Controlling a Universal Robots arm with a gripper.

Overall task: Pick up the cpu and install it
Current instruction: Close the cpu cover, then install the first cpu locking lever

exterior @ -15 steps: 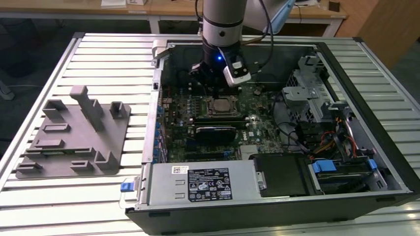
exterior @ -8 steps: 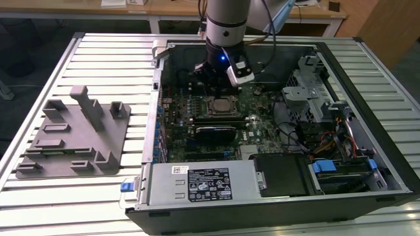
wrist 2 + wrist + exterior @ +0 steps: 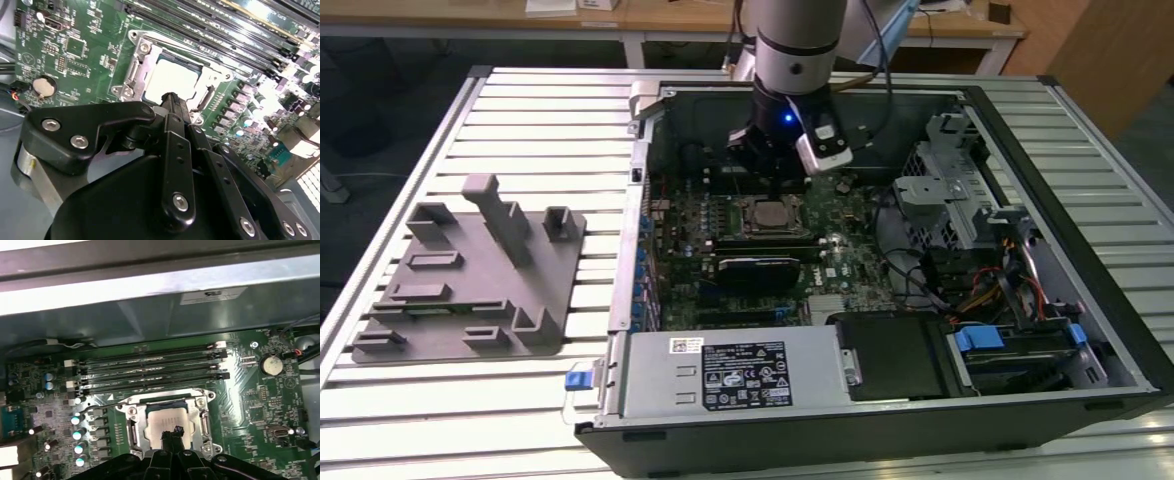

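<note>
In the exterior view, my gripper [image 3: 770,180] hangs inside the open computer case [image 3: 1067,300], just above the motherboard socket where the cpu [image 3: 771,212] lies flat. A grey fixture block [image 3: 467,270] sits well apart on the slatted table [image 3: 400,150], toward the exterior view's left.

In the second wrist view, my gripper [image 3: 172,100] tapers to 1 narrow tip with the fingers pressed together, poised over the near edge of the cpu [image 3: 172,77]. The chip's shiny top sits inside the metal socket frame [image 3: 134,70]. A coin battery [image 3: 43,86] lies well off to one side.

In the first wrist view, my gripper [image 3: 173,432] is closed over the cpu [image 3: 159,422], which rests in the socket. 4 memory slots [image 3: 150,370] run just beyond it.
</note>
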